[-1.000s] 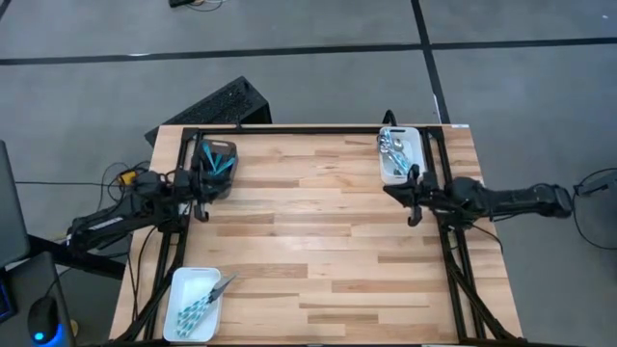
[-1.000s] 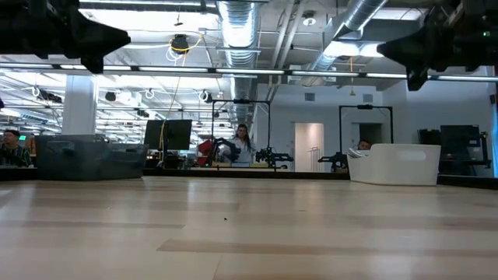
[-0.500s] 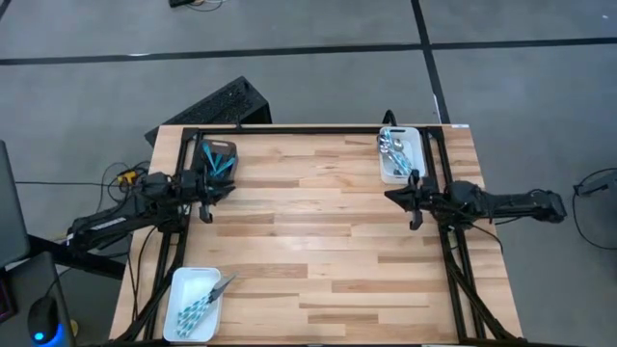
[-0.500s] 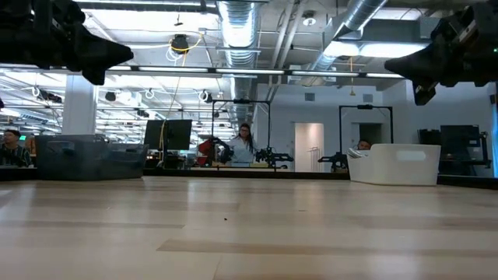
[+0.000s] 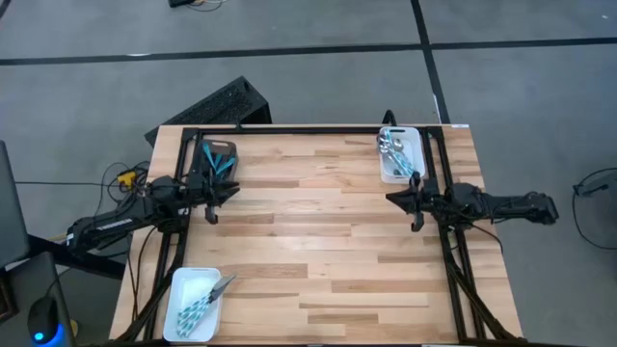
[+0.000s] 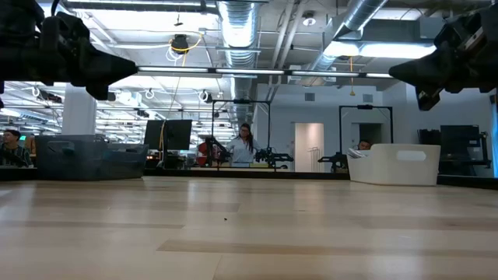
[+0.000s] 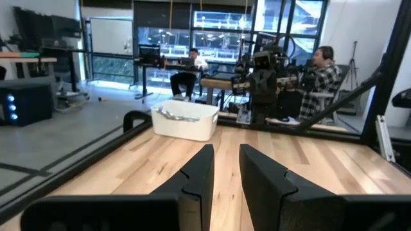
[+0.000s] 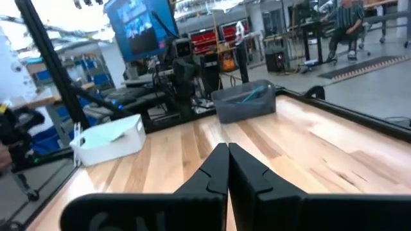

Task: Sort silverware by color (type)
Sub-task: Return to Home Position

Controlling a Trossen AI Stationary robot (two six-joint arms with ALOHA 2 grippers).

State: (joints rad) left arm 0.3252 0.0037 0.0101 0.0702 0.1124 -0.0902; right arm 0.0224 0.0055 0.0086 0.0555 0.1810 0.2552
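The silverware lies in three trays. Teal-handled pieces [image 5: 218,160] fill a dark grey tray [image 5: 228,146] at the far left. Silver spoons and teal-handled pieces [image 5: 391,149] lie in a white tray [image 5: 409,135] at the far right. More teal-handled pieces [image 5: 198,306] rest in a white tray [image 5: 188,280] at the near left. My left gripper [image 5: 229,191] hovers level beside the dark tray, open by a narrow gap [image 7: 226,168] with nothing in it. My right gripper [image 5: 391,199] hovers level near the far-right tray, shut [image 8: 227,168] and empty.
A black frame [image 5: 289,129] runs along the table's far edge and down both sides. The wooden top [image 5: 318,241] between the arms carries nothing. People sit at desks in the room beyond the table [image 7: 321,64].
Both grippers have sunk a little toward the table while still pointing level. Neither has opened, shut or touched anything. The silverware has stayed in its trays.
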